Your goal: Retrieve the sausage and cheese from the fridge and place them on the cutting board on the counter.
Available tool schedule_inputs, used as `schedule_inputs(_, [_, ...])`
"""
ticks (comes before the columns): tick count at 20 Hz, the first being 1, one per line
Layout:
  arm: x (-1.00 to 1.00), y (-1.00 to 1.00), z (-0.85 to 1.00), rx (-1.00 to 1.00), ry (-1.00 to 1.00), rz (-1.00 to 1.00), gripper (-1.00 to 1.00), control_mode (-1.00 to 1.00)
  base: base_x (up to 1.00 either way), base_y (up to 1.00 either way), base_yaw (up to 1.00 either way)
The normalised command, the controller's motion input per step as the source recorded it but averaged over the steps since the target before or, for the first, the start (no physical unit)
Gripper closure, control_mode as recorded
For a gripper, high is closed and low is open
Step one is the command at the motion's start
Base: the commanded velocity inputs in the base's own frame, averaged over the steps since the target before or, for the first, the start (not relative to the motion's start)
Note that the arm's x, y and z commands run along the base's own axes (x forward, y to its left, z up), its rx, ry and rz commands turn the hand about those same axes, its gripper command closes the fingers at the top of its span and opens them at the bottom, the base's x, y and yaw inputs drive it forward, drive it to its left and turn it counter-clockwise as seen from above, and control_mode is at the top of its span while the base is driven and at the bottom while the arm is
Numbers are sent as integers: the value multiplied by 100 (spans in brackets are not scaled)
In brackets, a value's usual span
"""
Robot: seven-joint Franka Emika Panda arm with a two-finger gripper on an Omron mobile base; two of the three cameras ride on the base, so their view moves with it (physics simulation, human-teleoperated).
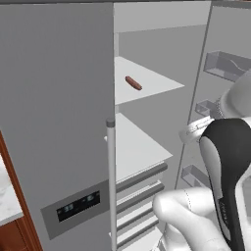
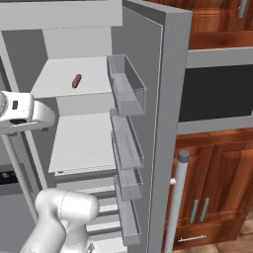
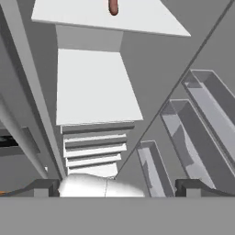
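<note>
No legible text or labels beyond the fridge display and the arm

Matt grey fridge (image 1: 59, 108), wooden cabinets (image 2: 212, 163)

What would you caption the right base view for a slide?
Open tall grey fridge: small reddish-brown sausage link lying alone on the upper white shelf.

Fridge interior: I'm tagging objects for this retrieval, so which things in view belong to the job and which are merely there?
Job:
sausage on the upper shelf
fridge, right door open
gripper, jaws wide apart

Just there:
door bins
lower shelf
wooden cabinets
</note>
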Motion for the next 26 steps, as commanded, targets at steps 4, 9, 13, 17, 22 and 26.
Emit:
schedule_inputs(4, [59, 8, 0, 0, -15, 6, -100, -100, 0, 0, 0])
schedule_inputs(9, [65, 8, 1, 2, -5, 10, -100, -100, 0, 0, 0])
schedule_inputs(13, [64, 4, 7, 7, 0, 7, -100, -100, 0, 0, 0])
schedule_inputs(17, [57, 0, 10, 4, 0, 0, -100, -100, 0, 0, 0])
schedule_inputs(22, [52, 7, 0, 1, -2, 0, -100, -100, 0, 0, 0])
schedule_inputs(26, [48, 12, 0, 10, -3, 0, -100, -100, 0, 0, 0])
